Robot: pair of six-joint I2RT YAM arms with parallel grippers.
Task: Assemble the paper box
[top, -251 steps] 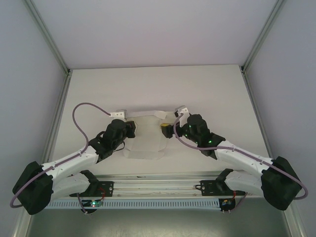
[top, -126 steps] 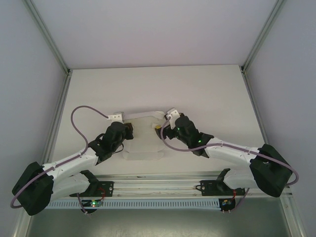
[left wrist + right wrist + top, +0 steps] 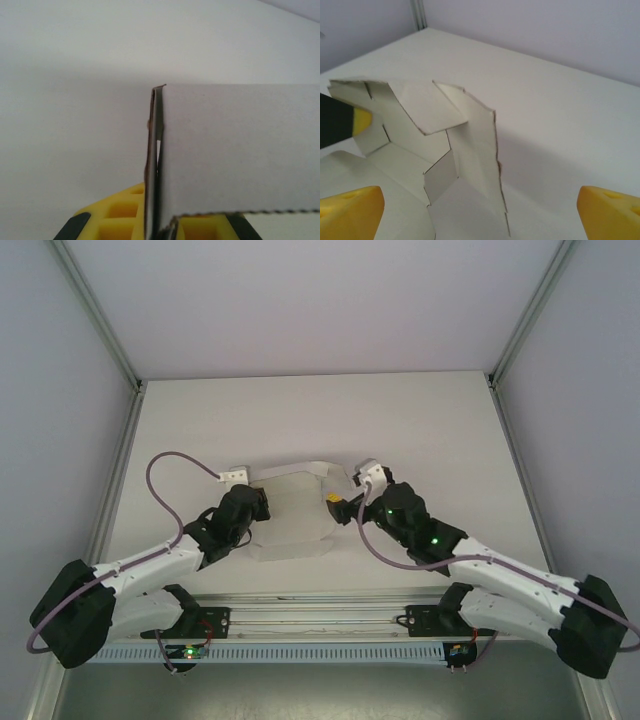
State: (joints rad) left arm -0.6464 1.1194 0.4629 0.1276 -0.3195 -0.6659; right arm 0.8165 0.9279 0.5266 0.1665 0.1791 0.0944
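Gripping paper box edge, left pincer, right pincer wide beside it

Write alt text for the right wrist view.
A partly folded white paper box sits on a white table, one side panel standing upright. The right gripper is open, its yellow fingertips at the bottom corners. The left gripper meets the box's flaps at the left edge.

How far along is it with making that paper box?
Early to midway. Done: some panels of the paper box already stand up from the sheet. In hand: the left fingers are shut on one card edge, while the right fingers stand wide open beside it. Left: the walls are not joined and flaps hang loose, so no closed box yet.
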